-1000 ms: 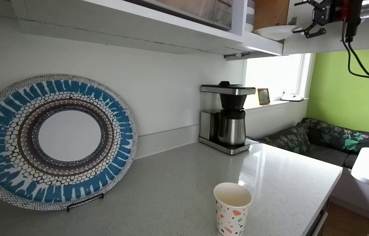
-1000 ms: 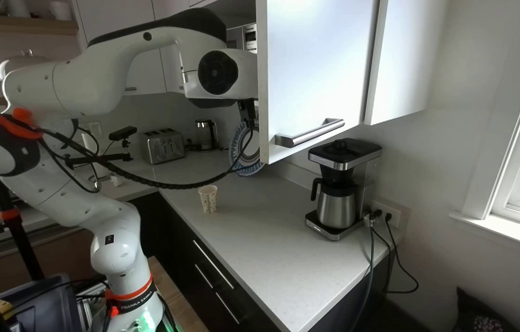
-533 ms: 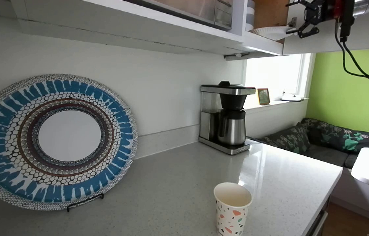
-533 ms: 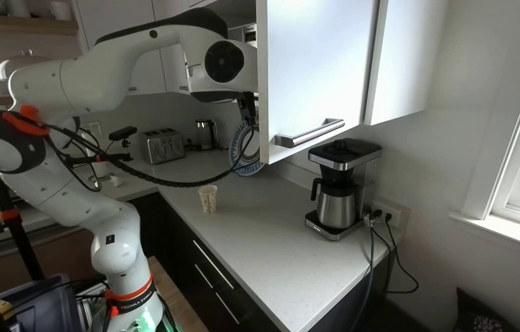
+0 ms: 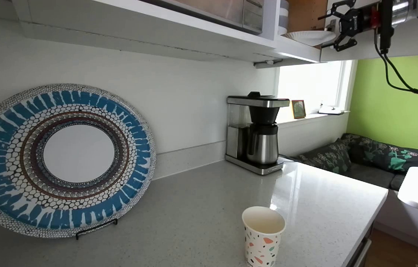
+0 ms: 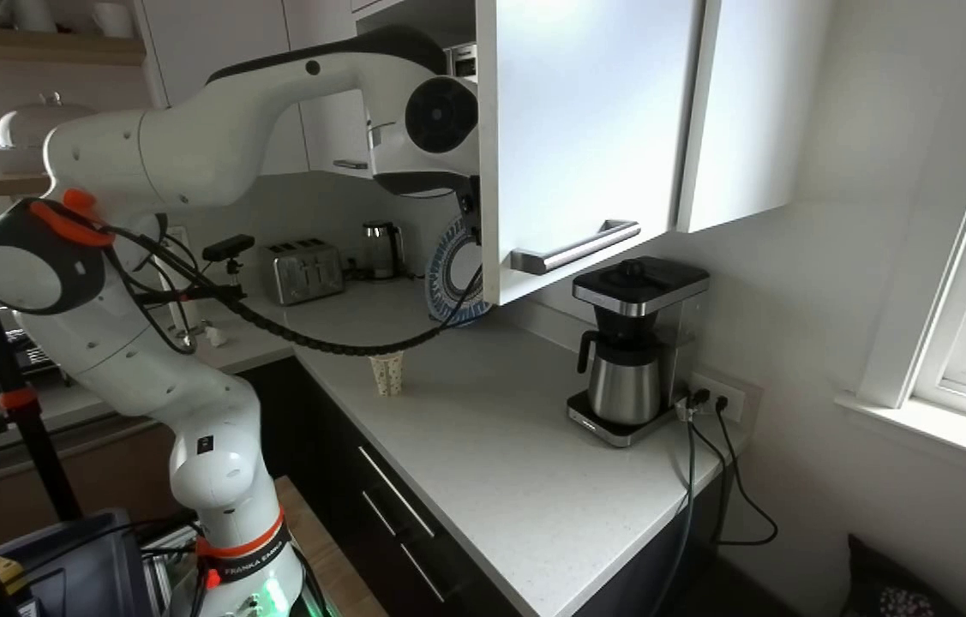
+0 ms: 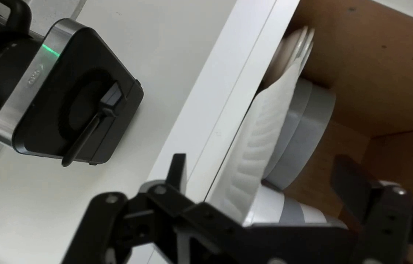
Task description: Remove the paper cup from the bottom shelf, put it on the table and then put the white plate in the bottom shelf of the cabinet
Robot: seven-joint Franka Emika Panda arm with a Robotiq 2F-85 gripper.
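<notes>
The white plate rests on the bottom shelf of the cabinet, its rim near the shelf's front edge. My gripper stands wide open at the cabinet's mouth, one finger above plate level and one below. In the wrist view the plate shows between the spread fingers of the gripper, held by neither; linkage hides its near edge. On the table the paper cup stands upright; in an exterior view a cable crosses the rim of the cup.
Beside the plate in the cabinet are a grey bowl, a striped cup and thin stacked plates. An open cabinet door hides the gripper in an exterior view. A coffee maker and a patterned plate stand below.
The arm has moved toward the cabinet, its open gripper shifting left in an exterior view. The lower finger has dropped from the plate's rim to below it. The plate has shifted slightly left.
</notes>
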